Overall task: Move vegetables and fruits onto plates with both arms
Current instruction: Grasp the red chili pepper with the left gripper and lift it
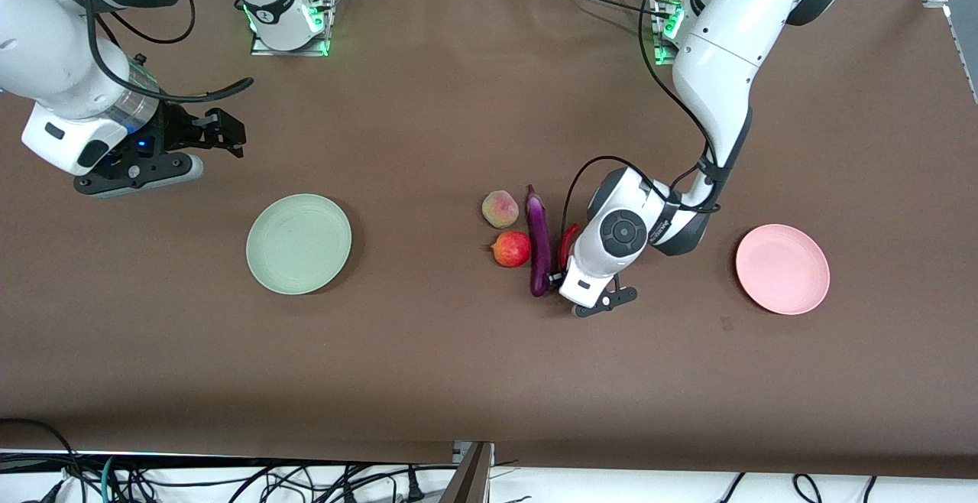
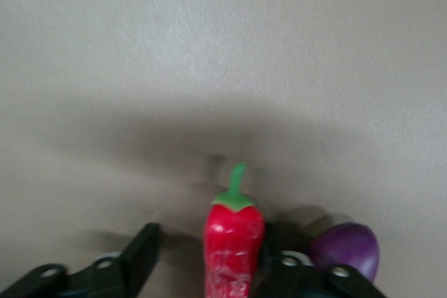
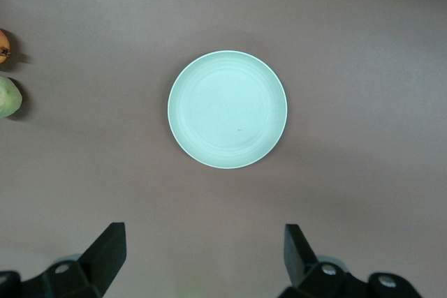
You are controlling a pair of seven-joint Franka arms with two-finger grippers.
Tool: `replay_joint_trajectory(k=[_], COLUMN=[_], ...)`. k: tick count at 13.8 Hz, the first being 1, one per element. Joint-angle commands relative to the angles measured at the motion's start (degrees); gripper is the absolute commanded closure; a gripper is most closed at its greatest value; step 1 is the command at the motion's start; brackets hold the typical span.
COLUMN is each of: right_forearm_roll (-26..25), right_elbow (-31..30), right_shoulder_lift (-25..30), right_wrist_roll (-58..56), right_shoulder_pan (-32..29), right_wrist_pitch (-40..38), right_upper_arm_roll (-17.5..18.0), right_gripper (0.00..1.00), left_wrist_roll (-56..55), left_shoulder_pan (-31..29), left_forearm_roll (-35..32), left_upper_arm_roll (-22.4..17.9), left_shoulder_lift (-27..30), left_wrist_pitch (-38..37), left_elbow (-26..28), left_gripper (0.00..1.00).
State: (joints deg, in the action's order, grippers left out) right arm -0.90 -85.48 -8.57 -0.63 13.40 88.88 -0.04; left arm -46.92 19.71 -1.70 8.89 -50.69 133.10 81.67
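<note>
While my left gripper (image 2: 209, 259) straddles the red chili pepper (image 2: 233, 246) on the brown table (image 1: 428, 350), its jaws stand open beside the eggplant (image 1: 539, 239). My right gripper (image 3: 202, 252) waits, spread wide, above the mint green plate (image 3: 227, 109).

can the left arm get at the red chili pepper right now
Probably yes. The left gripper is down at the chili pepper, its open jaws on either side; the eggplant lies close beside one jaw but doesn't block it.

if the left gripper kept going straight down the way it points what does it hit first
Most likely the chili pepper: it lies between the open fingers of the left gripper, with the eggplant just beside. Depth is unclear.
</note>
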Motion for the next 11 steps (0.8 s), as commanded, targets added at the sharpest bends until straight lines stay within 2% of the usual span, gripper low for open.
replay_joint_trajectory(k=[1,2,4,10,11], right_forearm_roll=[-0.4,-0.4,-0.2,-0.2,-0.2], right_elbow=[0.2,0.2,0.2,0.2,0.2], right_shoulder_lift=[0.2,0.2,0.2,0.2,0.2], right_wrist_roll=[0.1,0.1,0.1,0.2,0.2], right_shoulder_pan=[0.1,0.1,0.1,0.1,0.1], right_wrist_pitch=[-0.5,-0.6,-0.6,-0.6,-0.6], right_upper_arm_roll=[0.0,0.0,0.0,0.0,0.0], right_gripper=[0.00,0.00,0.00,0.00,0.00], left_wrist_roll=[0.0,0.3,3.8,23.9,27.4], left_shoulder_pan=[0.1,-0.1,-1.7,-9.1,-10.6], left_forearm_roll=[-1.5,-1.5,-1.5,-1.5,-1.5], left_upper_arm_roll=[-0.4,-0.4,-0.4,-1.3,-2.5], left_shoulder_lift=[-0.1,0.1,1.8,10.4,11.2], left_wrist_pitch=[-0.2,-0.3,-2.7,-19.0,-21.5], left_elbow=[-0.9,-1.2,-1.3,-1.3,-1.1], left_gripper=[0.81,0.85,0.86,0.82,0.77])
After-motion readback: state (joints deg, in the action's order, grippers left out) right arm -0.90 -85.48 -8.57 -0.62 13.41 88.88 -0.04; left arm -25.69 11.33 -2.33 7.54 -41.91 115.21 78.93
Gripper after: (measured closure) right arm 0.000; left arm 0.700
